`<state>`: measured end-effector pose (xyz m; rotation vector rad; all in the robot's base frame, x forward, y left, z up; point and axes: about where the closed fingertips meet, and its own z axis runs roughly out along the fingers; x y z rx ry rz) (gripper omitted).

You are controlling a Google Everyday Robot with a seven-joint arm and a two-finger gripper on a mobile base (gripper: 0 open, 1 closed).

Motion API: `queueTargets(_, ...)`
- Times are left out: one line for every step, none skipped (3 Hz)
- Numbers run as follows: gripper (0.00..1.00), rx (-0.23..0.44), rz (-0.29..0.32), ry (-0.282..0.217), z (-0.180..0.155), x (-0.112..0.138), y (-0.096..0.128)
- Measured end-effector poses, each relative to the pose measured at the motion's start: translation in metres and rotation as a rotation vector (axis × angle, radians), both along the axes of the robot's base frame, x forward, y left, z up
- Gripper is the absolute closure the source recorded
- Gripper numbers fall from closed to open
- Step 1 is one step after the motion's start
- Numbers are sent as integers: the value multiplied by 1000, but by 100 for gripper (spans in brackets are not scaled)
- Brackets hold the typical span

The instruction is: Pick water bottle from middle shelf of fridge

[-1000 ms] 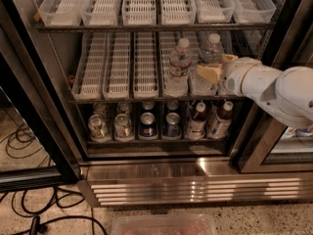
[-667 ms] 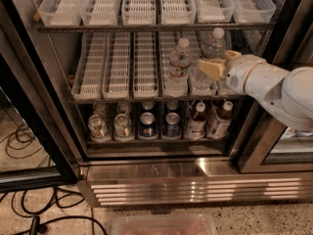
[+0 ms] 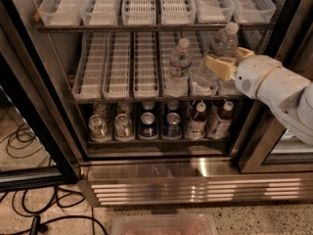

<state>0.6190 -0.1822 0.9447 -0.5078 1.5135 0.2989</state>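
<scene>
The fridge [image 3: 195,186] stands open in the camera view. Its middle shelf [image 3: 120,68] is lined with white slotted lane trays. One water bottle [image 3: 179,68] stands upright on that shelf, right of centre. The second water bottle [image 3: 222,42] is tilted and raised at the shelf's right end, with its white cap up near the top shelf's front edge. My gripper [image 3: 229,58] reaches in from the right on its white arm. It is shut on this second bottle, with one tan finger [image 3: 218,66] across the bottle's lower body.
The top shelf [image 3: 142,6] carries more white trays. The bottom rack [image 3: 156,125] holds cans and brown-drink bottles. The black door frame [image 3: 39,126] stands at the left. Cables [image 3: 24,214] lie on the floor. A clear plastic tub [image 3: 164,225] sits at the bottom edge.
My gripper has moved up and to the right with the right-hand water bottle, which is now raised and tilted. The other bottle has not moved.
</scene>
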Motion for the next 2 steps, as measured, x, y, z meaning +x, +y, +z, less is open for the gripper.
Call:
queueTargets(100, -50, 36, -2, 29, -16, 6)
queueTargets(100, -198, 104, 42, 66, -37, 28)
